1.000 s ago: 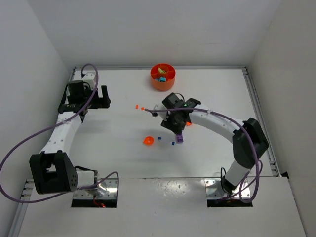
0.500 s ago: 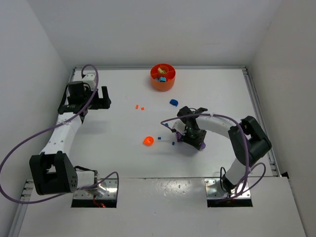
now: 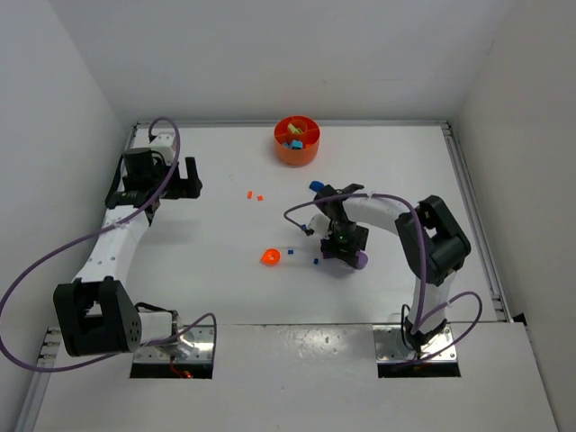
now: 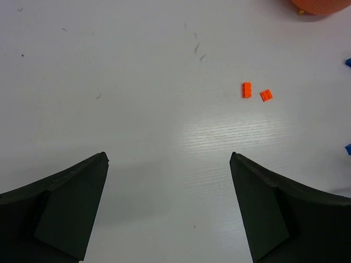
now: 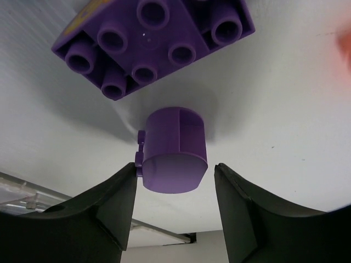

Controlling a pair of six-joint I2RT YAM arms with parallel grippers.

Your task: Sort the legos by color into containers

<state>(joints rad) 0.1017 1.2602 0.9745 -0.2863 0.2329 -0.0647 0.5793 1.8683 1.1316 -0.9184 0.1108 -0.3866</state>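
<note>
Your right tool (image 5: 175,171) is released, jaws flanking the purple cylinder (image 5: 174,145) in mid-frame; close off-centre and it may roll against the purple brick (image 5: 156,41) above it.

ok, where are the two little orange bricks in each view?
Top external: two little orange bricks left of centre, on the bare table between the arms.
Left wrist: upper right, side by side, not touching.
Right wrist: not in it.
Shared landmark: orange dish, top centre overhead, top-right corner in left wrist.
</note>
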